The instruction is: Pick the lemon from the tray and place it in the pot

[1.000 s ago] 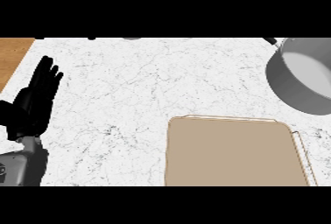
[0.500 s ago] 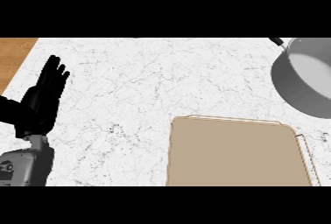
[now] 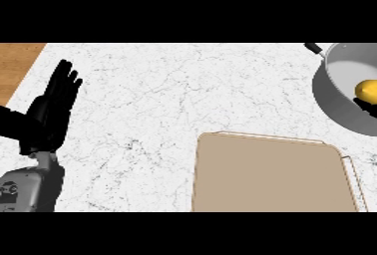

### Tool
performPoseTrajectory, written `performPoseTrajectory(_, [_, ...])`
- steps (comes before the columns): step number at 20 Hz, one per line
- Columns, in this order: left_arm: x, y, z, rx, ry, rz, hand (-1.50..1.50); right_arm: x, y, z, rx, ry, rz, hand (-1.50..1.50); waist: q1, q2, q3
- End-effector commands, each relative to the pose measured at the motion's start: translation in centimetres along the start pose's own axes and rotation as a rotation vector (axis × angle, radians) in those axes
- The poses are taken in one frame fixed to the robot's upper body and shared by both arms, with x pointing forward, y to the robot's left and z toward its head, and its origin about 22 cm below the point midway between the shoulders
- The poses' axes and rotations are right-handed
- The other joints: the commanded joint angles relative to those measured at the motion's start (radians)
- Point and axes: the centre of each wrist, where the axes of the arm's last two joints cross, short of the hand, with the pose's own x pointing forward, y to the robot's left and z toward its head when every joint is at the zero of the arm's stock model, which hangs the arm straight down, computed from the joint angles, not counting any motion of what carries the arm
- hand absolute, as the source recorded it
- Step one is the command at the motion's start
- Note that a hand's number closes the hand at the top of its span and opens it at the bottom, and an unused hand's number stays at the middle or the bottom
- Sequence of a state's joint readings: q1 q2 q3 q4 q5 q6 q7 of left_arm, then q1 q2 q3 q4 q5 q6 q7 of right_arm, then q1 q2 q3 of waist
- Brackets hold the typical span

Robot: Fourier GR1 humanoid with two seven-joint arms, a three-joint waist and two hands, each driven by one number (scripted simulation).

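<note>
One lemon (image 3: pixel 367 91), yellow, is held by the right hand over the grey pot (image 3: pixel 333 99) at the right edge of the frame; dark fingertips show just below it. One tan tray (image 3: pixel 273 174), lower centre-right, on the white marble counter (image 3: pixel 184 89). One left hand (image 3: pixel 53 107), black, at the left edge, fingers straight and relaxed, holding nothing.

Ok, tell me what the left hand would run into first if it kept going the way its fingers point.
Nothing that shows: the left hand points up and slightly right over bare marble counter, and the way looks free to the picture's top edge. Its height above the counter is unclear.
</note>
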State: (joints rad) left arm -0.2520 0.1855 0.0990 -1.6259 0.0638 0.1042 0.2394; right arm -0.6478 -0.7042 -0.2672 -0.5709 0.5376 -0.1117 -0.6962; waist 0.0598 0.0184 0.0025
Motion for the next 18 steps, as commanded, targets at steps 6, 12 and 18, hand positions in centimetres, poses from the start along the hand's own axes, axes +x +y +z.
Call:
performPoseTrajectory(6, [0.0, 0.1, -0.5, -0.015, -0.016, -0.002, 0.00, -0.3, 4.1, -0.4, 0.227, 0.075, -0.215, -1.50, 0.012, 0.011, 0.003])
performPoseTrajectory(12, [-0.7, -0.3, -0.1, -0.011, 0.002, 0.013, 0.00, -0.9, 3.3, -0.3, 0.152, -0.002, -0.580, -1.50, -0.009, 0.005, 0.003])
performPoseTrajectory(18, [-0.1, -0.6, 0.3, -0.014, -0.018, -0.001, 0.00, -2.4, 1.3, 0.9, 0.045, 0.048, -0.763, -1.50, 0.008, 0.011, 0.006])
